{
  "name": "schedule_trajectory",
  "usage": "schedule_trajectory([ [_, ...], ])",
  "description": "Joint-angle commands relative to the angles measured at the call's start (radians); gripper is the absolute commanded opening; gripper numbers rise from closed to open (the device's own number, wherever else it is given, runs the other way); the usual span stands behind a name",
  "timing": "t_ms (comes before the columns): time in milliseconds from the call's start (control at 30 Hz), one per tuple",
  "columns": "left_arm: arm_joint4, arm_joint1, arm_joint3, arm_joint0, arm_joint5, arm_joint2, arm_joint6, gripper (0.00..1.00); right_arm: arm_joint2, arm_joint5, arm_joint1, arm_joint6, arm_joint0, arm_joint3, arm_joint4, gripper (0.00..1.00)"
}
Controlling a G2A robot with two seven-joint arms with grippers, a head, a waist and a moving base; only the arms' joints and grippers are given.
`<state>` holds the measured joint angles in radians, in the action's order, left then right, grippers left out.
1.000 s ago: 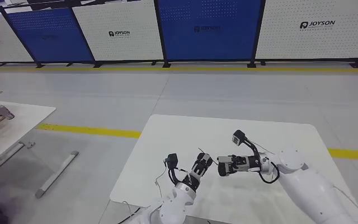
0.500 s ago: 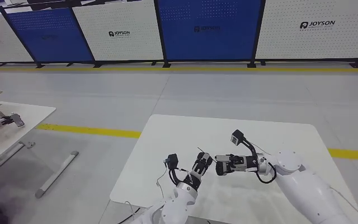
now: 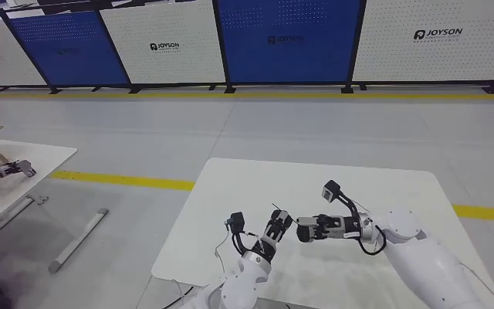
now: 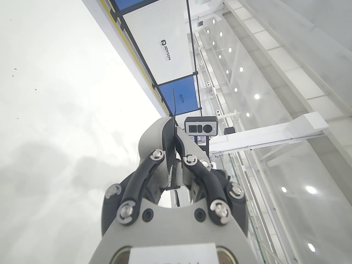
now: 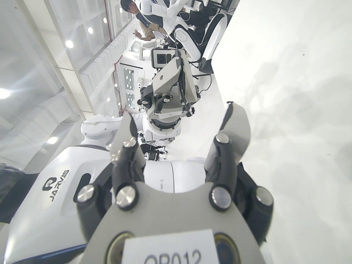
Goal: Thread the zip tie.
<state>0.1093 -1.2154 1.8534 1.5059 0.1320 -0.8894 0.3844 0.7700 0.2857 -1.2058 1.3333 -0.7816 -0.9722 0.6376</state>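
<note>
The zip tie point(image 4: 174, 102) is a thin black strip, and my left gripper point(image 4: 173, 123) is shut on it, its free end sticking out past the fingertips. In the top view the left gripper point(image 3: 281, 221) is held above the near middle of the white table point(image 3: 255, 185), with the zip tie point(image 3: 275, 208) pointing up and away. My right gripper point(image 3: 301, 230) hangs just to its right, facing it across a small gap. The right gripper point(image 5: 178, 111) is open with nothing between its fingers, and the left gripper point(image 5: 180, 58) is straight ahead of it.
The white table's near edge point(image 3: 193, 280) lies just below the left arm. A second white table point(image 3: 31, 166) stands off to the far left across bare floor. Blue and white fence panels point(image 3: 285, 39) close the back.
My right gripper has begun to close, staying in place. The left gripper has stayed put with the zip tie.
</note>
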Motion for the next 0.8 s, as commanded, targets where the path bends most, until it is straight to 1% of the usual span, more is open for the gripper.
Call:
schedule_trajectory([
  [0,-0.001,-0.002,0.000,0.002,-0.001,-0.003,-0.001,0.00,0.004,0.001,-0.001,0.007,0.000,0.005,0.002,0.09],
  [133,-0.009,-0.005,0.003,0.008,-0.004,-0.007,-0.005,0.00,0.009,-0.008,-0.004,0.012,0.001,0.014,0.002,0.08],
  [200,-0.014,-0.007,0.006,0.012,-0.007,-0.009,-0.004,0.00,0.012,-0.009,-0.006,0.015,0.001,0.017,0.004,0.02],
  [267,-0.020,-0.008,0.010,0.017,-0.009,-0.011,-0.006,0.00,0.014,-0.010,-0.008,0.017,0.002,0.022,0.005,0.02],
  [300,-0.023,-0.009,0.011,0.019,-0.010,-0.012,-0.006,0.00,0.014,-0.011,-0.009,0.018,0.003,0.024,0.005,0.00],
  [733,-0.057,-0.021,0.008,0.030,-0.016,-0.014,-0.018,0.00,0.022,-0.016,-0.022,0.034,0.008,0.048,0.002,0.00],
  [767,-0.057,-0.022,0.008,0.031,-0.016,-0.015,-0.019,0.20,0.023,-0.016,-0.023,0.034,0.008,0.049,0.001,0.00],
])
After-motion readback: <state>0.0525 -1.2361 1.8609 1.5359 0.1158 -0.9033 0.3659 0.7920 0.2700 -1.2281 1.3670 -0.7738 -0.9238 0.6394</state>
